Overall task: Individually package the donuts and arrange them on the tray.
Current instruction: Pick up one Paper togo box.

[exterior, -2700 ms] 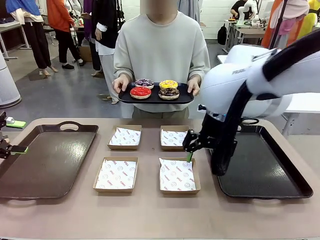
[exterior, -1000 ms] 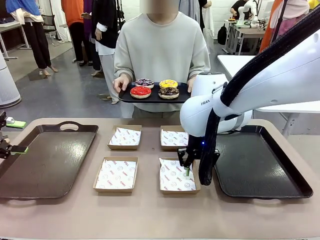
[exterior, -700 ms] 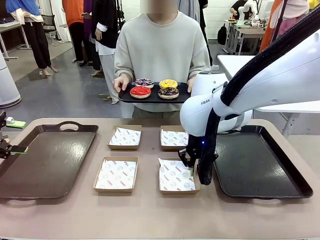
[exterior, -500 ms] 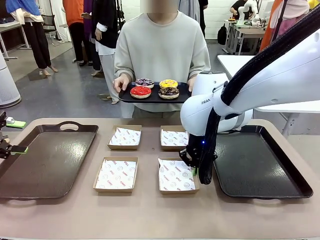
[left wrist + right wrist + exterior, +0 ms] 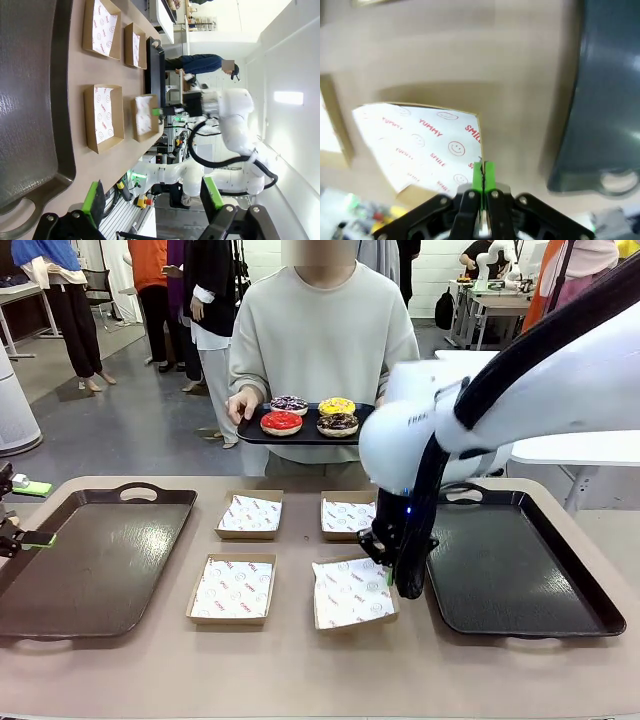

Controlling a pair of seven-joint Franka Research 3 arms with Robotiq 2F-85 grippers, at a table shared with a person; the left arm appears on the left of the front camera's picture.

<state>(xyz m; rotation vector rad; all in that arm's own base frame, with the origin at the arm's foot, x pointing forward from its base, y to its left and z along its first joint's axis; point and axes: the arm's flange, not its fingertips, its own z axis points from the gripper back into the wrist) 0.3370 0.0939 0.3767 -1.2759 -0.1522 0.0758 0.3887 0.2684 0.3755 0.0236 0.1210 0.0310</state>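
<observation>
Four ring donuts lie on a small black tray (image 5: 310,439) that the person holds at the far side: red (image 5: 281,423), yellow (image 5: 337,407), dark chocolate (image 5: 338,424) and sprinkled (image 5: 289,405). My right gripper (image 5: 385,575) is shut on the right rim of the near-right paper-lined cardboard box (image 5: 350,594), which sits tilted and raised on that side. In the right wrist view the green pads (image 5: 482,175) pinch the box's edge (image 5: 427,145). My left gripper (image 5: 30,512) stands open at the table's left edge, holding nothing (image 5: 151,196).
Three other lined boxes rest flat mid-table: far left (image 5: 250,515), far right (image 5: 346,515), near left (image 5: 232,588). A large dark tray (image 5: 95,560) lies at the left, another (image 5: 520,575) at the right beside my right arm. Other people stand far behind.
My right gripper came down onto the near-right box, shut on its right rim and lifted that side, so the box now tilts and sits slightly shifted. The left arm has not moved.
</observation>
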